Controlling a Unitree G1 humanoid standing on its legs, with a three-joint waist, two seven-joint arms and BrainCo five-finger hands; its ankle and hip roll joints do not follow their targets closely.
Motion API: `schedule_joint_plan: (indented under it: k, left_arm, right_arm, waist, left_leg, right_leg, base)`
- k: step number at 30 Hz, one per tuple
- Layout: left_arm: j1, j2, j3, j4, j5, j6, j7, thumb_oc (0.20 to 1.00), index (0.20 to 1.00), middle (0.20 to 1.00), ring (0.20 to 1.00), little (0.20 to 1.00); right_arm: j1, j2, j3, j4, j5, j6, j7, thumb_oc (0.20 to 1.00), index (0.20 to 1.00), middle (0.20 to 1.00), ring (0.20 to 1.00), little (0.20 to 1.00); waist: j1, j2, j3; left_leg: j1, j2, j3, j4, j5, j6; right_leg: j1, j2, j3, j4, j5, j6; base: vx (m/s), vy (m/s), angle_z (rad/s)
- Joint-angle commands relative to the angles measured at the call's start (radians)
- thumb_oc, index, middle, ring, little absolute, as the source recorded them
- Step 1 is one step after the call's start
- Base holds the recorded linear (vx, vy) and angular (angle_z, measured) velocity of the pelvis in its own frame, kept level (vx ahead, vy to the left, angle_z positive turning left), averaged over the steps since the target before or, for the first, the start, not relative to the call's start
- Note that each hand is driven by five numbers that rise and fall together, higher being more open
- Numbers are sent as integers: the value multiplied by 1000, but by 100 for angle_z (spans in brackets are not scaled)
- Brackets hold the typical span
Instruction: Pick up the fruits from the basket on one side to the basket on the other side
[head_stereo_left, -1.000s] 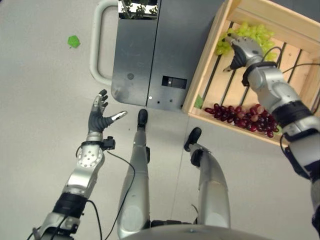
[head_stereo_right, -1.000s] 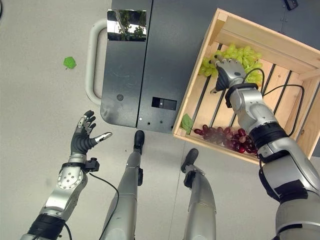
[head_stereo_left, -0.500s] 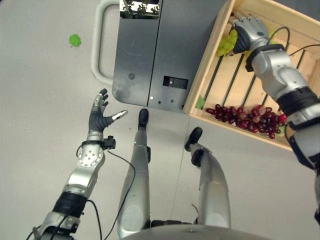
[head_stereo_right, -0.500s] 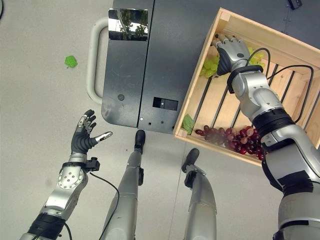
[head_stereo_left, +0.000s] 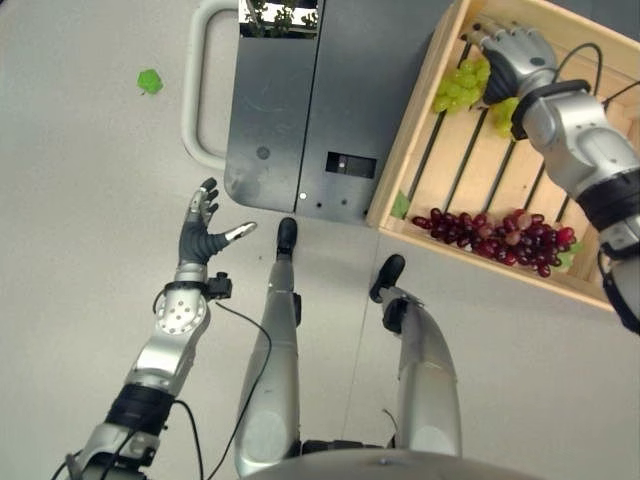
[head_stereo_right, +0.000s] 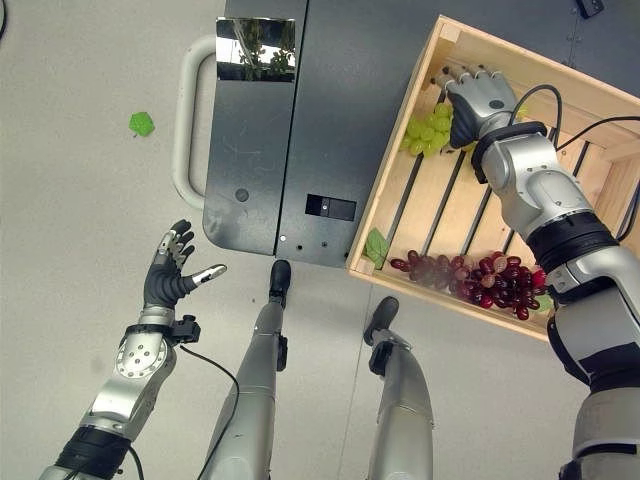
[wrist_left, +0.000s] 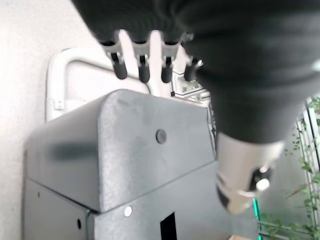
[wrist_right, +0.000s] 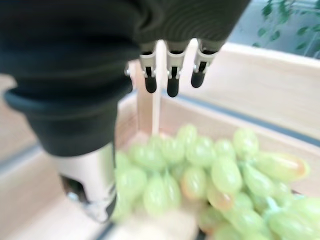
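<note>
The left hand (head_stereo_left: 204, 238) hovers nearest over the floor, fingers spread and empty. In the wooden crate (head_stereo_right: 578, 105), red grapes (head_stereo_right: 480, 279) lie near. At the far corner, the right hand (head_stereo_right: 478, 98) hangs extended and unclosed over the green grapes (head_stereo_right: 428, 131). Closing from here could shed loose grapes. The right wrist view shows the clear gap under the fingers (wrist_right: 172, 80).
</note>
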Motion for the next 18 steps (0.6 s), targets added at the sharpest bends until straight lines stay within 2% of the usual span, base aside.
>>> schedule_joint_plan:
  k: [1,18]
  left_arm:
    - [5,27,-8,-50,44,-33,-5,1000,1000,1000,1000,1000]
    - [-2,19,-16,-47,42,-26,-2,1000,1000,1000,1000,1000]
  right_arm:
    - [-128,-92,81,40,-72,0,7,1000,1000,1000,1000,1000]
    - [-39,-42,59,47,-97,-3,18,1000,1000,1000,1000,1000]
  waist:
    - [-16,18,7]
    - [-11,37,7]
  left_leg:
    - [17,-52,-6,127,-161,71]
    - [-20,-60,-24,145,-160,73]
  right_leg:
    - [49,-6,20,-157,99,75]
    - [9,-16,12,-96,70,70]
  base:
    - [0,0,0]
    - [2,-3,1]
